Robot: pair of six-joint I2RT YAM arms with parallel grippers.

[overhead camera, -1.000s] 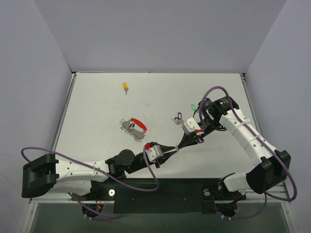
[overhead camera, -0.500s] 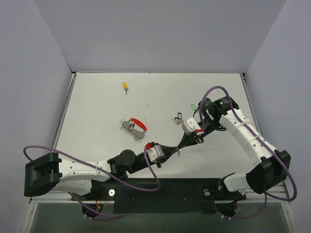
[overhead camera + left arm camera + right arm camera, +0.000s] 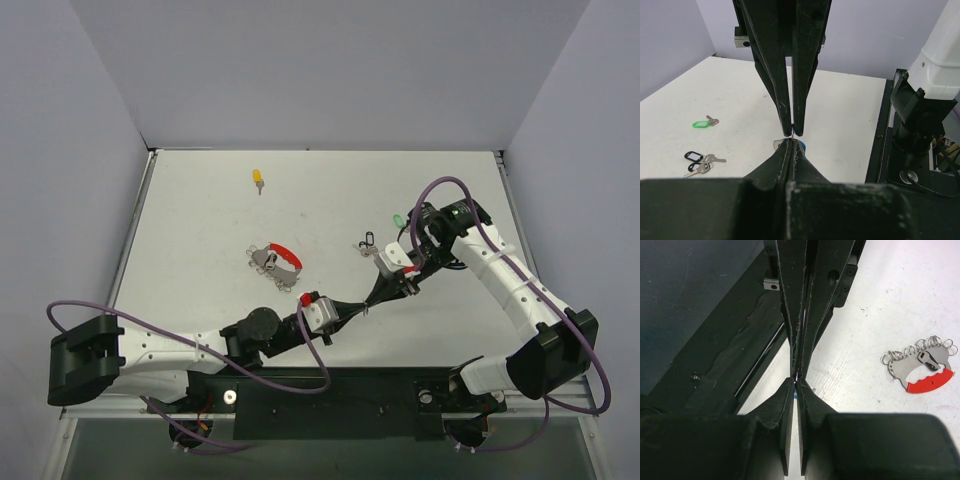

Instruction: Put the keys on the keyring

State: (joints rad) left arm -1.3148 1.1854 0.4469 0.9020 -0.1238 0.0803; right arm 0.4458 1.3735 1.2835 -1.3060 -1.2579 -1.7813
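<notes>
Both grippers meet tip to tip at the blue key [image 3: 803,146], held high above the table. My left gripper [image 3: 791,142] is shut on its thin metal ring; the blue head shows beyond the tips. My right gripper [image 3: 796,383] is shut on the same key; a blue sliver [image 3: 796,391] shows between its pads. In the top view the left gripper [image 3: 363,309] and right gripper [image 3: 372,300] touch at mid-table. The keyring [image 3: 276,262], silver with a red arc, lies flat to the left and also shows in the right wrist view [image 3: 920,371].
A yellow key [image 3: 258,178] lies at the back left. A green key [image 3: 398,222] and a black key [image 3: 369,240] lie beside the right arm; they also show in the left wrist view, green [image 3: 701,123] and black [image 3: 693,156]. Walls enclose the table.
The left arm has edged slightly forward and to the right. Both grippers stay closed together at the blue key. The keyring and the other keys have not moved.
</notes>
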